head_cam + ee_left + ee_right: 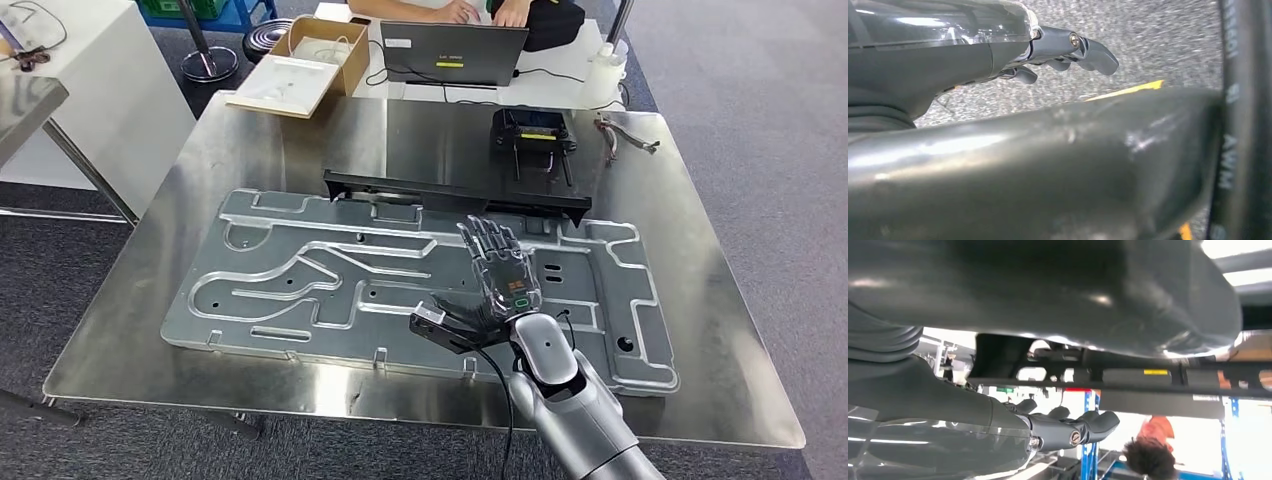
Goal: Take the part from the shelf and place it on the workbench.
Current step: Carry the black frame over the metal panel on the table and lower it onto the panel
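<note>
One hand, my right [497, 272], hovers with fingers spread and nothing in it over the big grey stamped panel [300, 285] on the steel workbench [700, 300], the long black part [455, 192] lying just beyond on the bench; my left hand [1068, 50] hangs empty, fingers open.

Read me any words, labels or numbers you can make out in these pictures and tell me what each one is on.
"AWM": white print along the black cable in the left wrist view; the letters further along it are cut off or blurred.
Yellow label on the laptop: too small to read.
Yellow label on the small black part: too small to read.
Yellow label on the long black part in the right wrist view: blurred, unreadable.
</note>
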Controlling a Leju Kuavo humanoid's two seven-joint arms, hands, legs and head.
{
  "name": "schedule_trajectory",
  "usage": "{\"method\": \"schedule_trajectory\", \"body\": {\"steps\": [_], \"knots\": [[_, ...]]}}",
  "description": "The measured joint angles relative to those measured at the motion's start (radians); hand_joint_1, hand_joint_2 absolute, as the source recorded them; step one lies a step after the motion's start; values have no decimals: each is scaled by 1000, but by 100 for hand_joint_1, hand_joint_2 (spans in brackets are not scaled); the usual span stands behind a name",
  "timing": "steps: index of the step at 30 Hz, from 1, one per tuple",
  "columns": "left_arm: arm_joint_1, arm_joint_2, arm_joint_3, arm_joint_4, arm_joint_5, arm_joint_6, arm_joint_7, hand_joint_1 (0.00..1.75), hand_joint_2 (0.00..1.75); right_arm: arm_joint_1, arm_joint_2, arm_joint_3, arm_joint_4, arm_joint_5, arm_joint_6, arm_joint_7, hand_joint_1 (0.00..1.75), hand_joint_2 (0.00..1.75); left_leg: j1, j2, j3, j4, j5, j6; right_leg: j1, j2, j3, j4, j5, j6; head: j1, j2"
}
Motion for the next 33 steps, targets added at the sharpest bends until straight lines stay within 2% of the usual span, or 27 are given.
{"method": "schedule_trajectory", "body": {"steps": [1, 2, 4, 6, 7, 9, 10, 11, 13, 14, 15, 16, 17, 18, 19, 20, 21, 22, 24, 25, 26, 27, 29, 30, 31, 32, 33], "knots": [[0, 0, 0, 0, 0, 0, 0, 0, 0, 1, 0, 0, 1, 0, 0, 0, 0, 0, -1, 0, -14, 2, 9, -1, 0, 0, 16, 4, 12, -1, 0, 0], [0, 0, 0, 0, 0, 0, 0, 0, 0, 2, 0, 0, 1, -1, -1, 0, 0, 0, -1, 0, -27, 4, 17, -2, 1, 0, 50, -27, 36, -3, 0, 0], [0, -1, 1, 0, 0, 0, 0, 0, 0, 2, 0, 0, 0, -1, -4, 0, 0, 0, -4, -1, -47, 8, 33, -9, 5, 0, 157, -164, 67, -16, 0, 0], [1, -3, 1, 0, 1, 0, 0, 0, 0, 3, 0, 0, -4, -1, -8, 0, 0, 0, -5, -1, -56, 7, 50, -19, 11, 0, 230, -274, 63, -28, 0, 0], [2, -4, 1, 0, 1, 0, 0, 0, 0, 4, 0, 0, -5, -1, -11, 0, 0, 0, -5, -1, -57, 4, 59, -26, 14, 0, 239, -295, 61, -33, -1, 0], [4, -4, 2, 0, 1, 0, -1, 0, 0, 7, 1, 0, -5, -2, -13, 0, 0, 0, -3, -2, -61, -1, 69, -39, 13, -1, 229, -303, 81, -45, -1, 0], [5, -4, 3, 0, 1, 1, 0, 0, 0, 8, 1, 0, -5, -2, -14, 0, 0, 0, -2, -2, -68, 11, 51, -44, 10, -3, 220, -306, 93, -54, -1, 0], [6, -4, 3, 0, 1, 1, 0, 0, 0, 9, 2, 0, -5, -2, -14, 0, 0, 0, -1, -3, -81, 41, 14, -49, 7, -5, 209, -310, 107, -61, -1, 0], [7, -4, 3, 0, 1, 1, 0, 0, 0, 12, 4, 0, -5, -2, -14, 0, 0, 0, 3, -3, -113, 155, -91, -57, 7, -7, 179, -310, 131, -70, -1, 0], [7, -5, 3, 0, 1, 1, 0, 0, 0, 15, 4, 0, -5, -2, -15, 0, 0, 0, 4, -3, -125, 219, -127, -60, 8, -8, 163, -308, 143, -70, -1, 0], [6, -4, 3, 0, 2, 1, 0, 0, 0, 18, 4, 0, -5, -3, -16, 0, 0, 0, 5, -3, -127, 267, -138, -63, 9, -8, 146, -306, 154, -69, -1, 0], [6, -4, 3, 0, 2, 2, 0, 0, 0, 22, 4, 0, -6, -3, -19, 0, 0, 0, 5, -3, -115, 288, -127, -65, 9, -9, 129, -303, 165, -68, -1, 0], [6, -4, 3, 0, 3, 2, -1, 0, 0, 28, 4, 0, -7, -4, -23, 0, 0, 0, 5, -3, -87, 274, -100, -65, 8, -9, 112, -299, 176, -65, -1, 0], [6, -4, 3, 0, 4, 4, -1, 0, 0, 36, 4, 0, -11, -4, -31, 0, 0, 0, 5, -3, -39, 226, -74, -65, 8, -9, 97, -294, 185, -62, -1, 0], [6, -4, 4, 0, 7, 5, -2, 0, 0, 47, 4, 0, -18, -4, -40, 0, 0, 0, 4, -3, 19, 155, -68, -63, 9, -9, 84, -289, 194, -58, -1, 0], [6, -4, 4, 0, 9, 6, -3, 0, 0, 60, 4, 0, -27, -4, -52, 0, 0, 0, 3, -4, 72, 81, -75, -58, 10, -10, 74, -284, 201, -53, -1, 0], [6, -4, 6, 0, 13, 7, -5, 0, 0, 75, 4, 0, -39, -3, -66, 1, 0, 0, 0, -5, 109, 25, -89, -53, 11, -11, 69, -281, 209, -47, -1, 0], [7, -4, 8, 0, 16, 8, -7, 0, 0, 92, 4, 0, -52, -2, -81, 1, 0, 0, -3, -6, 126, -7, -102, -47, 12, -12, 67, -281, 217, -41, -1, 0], [12, -5, 16, 0, 22, 9, -11, 0, 0, 135, 3, -2, -80, 3, -113, 1, 0, 0, -3, -4, 118, -17, -92, -32, 11, -12, 65, -283, 229, -29, -1, 0], [14, -5, 19, 0, 24, 10, -12, 0, 0, 161, 2, -5, -96, 5, -128, 1, 0, 0, -1, -2, 111, -18, -81, -23, 9, -9, 59, -276, 217, -23, -1, 0], [15, -6, 22, 0, 27, 10, -12, 0, 0, 189, 1, -9, -112, 8, -144, 0, 0, 0, 1, 1, 100, -21, -68, -13, 8, -6, 49, -252, 183, -18, -1, 0], [16, -6, 25, 0, 29, 12, -13, 0, 0, 216, 0, -14, -127, 12, -159, -2, 0, 0, 3, 3, 88, -22, -55, -6, 6, -3, 35, -209, 132, -15, -1, 0], [19, -6, 31, 0, 36, 16, -16, 0, 0, 274, -1, -30, -154, 17, -195, -9, 0, 0, 1, 4, 58, -21, -32, 3, 4, -1, 8, -87, 31, -9, -1, 0], [21, -7, 36, 0, 39, 18, -17, 0, 0, 306, -2, -41, -167, 18, -214, -15, 0, 0, 1, 4, 42, -19, -20, 2, 3, 0, 3, -34, 12, -7, -1, 0], [22, -7, 40, 0, 42, 20, -18, 0, 0, 338, -1, -53, -180, 19, -235, -21, 0, 0, 0, 4, 26, -17, -10, 1, 2, 0, 10, -4, 18, -6, -1, 0], [24, -8, 45, 0, 44, 23, -19, 0, 0, 370, -1, -67, -192, 17, -255, -27, 0, 0, 0, 4, 9, -15, 1, -1, 1, 0, 33, -6, 42, -7, -1, 0], [26, -9, 49, 0, 47, 24, -19, 0, 0, 401, 0, -81, -204, 13, -274, -33, 0, 0, 0, 4, -7, -11, 10, -4, 1, 0, 74, -42, 69, -10, -1, 0]]}}
